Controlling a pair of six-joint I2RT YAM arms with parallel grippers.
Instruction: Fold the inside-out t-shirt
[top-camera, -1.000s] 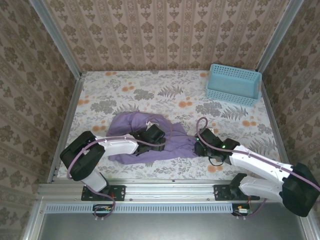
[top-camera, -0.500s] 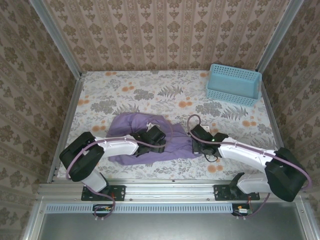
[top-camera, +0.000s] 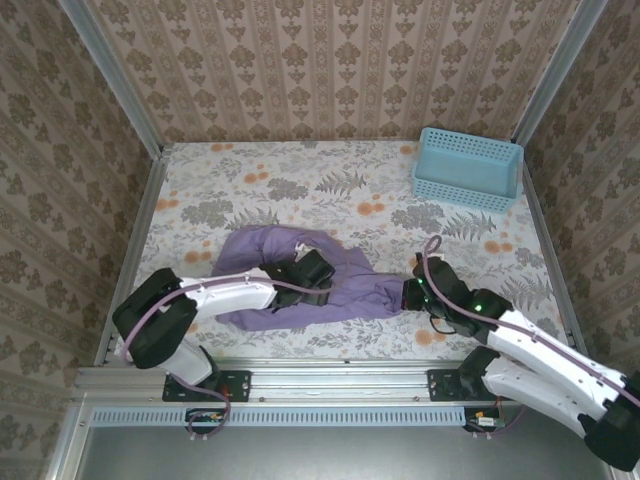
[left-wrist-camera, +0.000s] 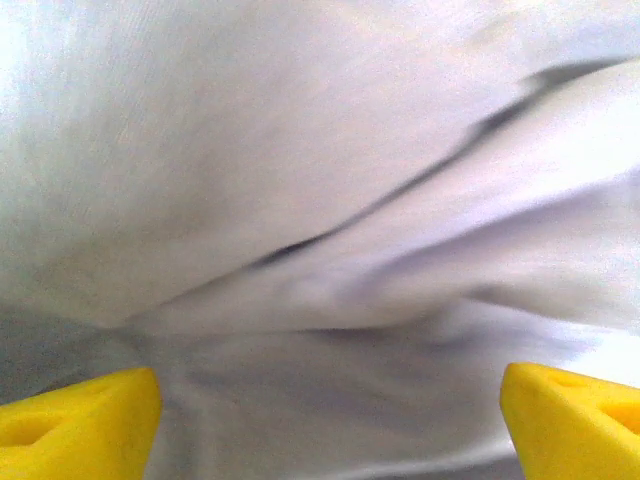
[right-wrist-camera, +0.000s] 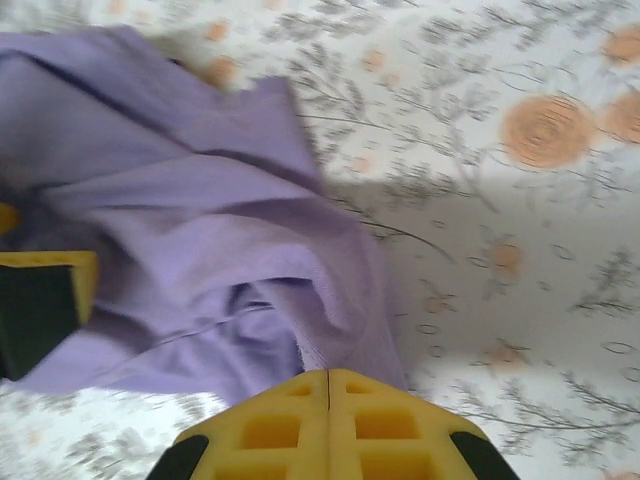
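The inside-out t-shirt (top-camera: 352, 288) is a rumpled lavender heap near the table's front edge. My left gripper (top-camera: 312, 272) is over its middle, open. In the left wrist view its yellow fingertips (left-wrist-camera: 82, 420) stand far apart over pale folds of the t-shirt (left-wrist-camera: 320, 200). My right gripper (top-camera: 408, 296) is at the shirt's right end. Its jaws (right-wrist-camera: 328, 384) are pressed together with the edge of the t-shirt (right-wrist-camera: 250, 260) pinched at their tip. The cloth stretches from there toward the left gripper's finger (right-wrist-camera: 40, 300).
A blue basket (top-camera: 468, 168) stands at the back right corner. The floral table cover (top-camera: 330, 190) lies bare behind the shirt and to the right of it (right-wrist-camera: 520, 200). Patterned walls close the table on three sides.
The right jaws closed on the shirt's right edge. The right arm then drew back to the right, stretching that end of the cloth out. The left gripper rose a little.
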